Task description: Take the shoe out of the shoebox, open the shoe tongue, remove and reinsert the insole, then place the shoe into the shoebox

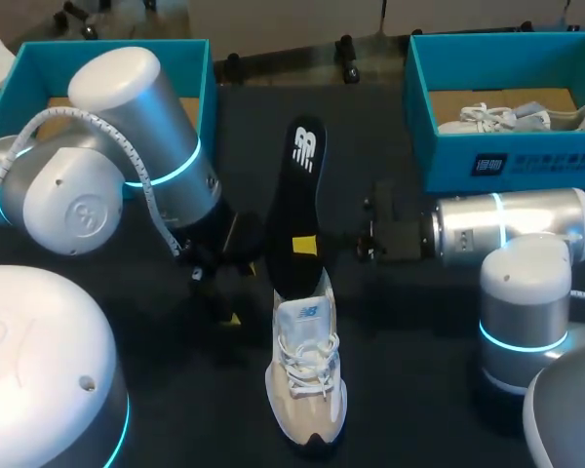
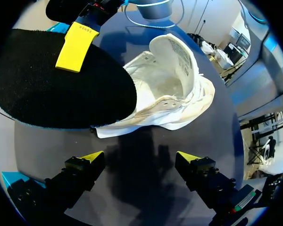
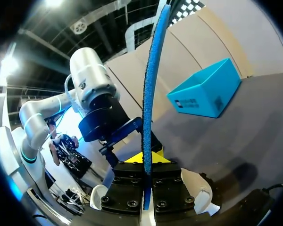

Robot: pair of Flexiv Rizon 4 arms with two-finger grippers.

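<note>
Handling the insole (step in hand): the black insole [image 1: 297,195] is almost wholly out of the shoe, one end lying over the heel opening, so this looks like the remove-and-reinsert step; whether it is coming out or going back cannot be told
Shoe [image 1: 307,370]: out of the box, upright on its sole at the middle of the table [image 1: 419,390], toe towards the near edge, tongue [image 2: 175,52] lifted clear of the opening
Right gripper [image 1: 307,244]: closed on the insole from both faces near its middle, with most of the insole running towards the far edge
Left gripper [image 2: 140,160]: fingers spread, nothing between them, low over the table just beside the shoe's heel, not touching it
Shoeboxes: one teal box [image 1: 200,68] at the far left corner; another [image 1: 507,161] at the far right corner, with a second shoe [image 1: 507,119] inside
Next move (judged): reinsertion calls for tipping the insole's end down into the opening and sliding it towards the toe, while the free gripper steadies the heel so the shoe does not skid
Remaining: seating the insole, then boxing the shoe
</note>
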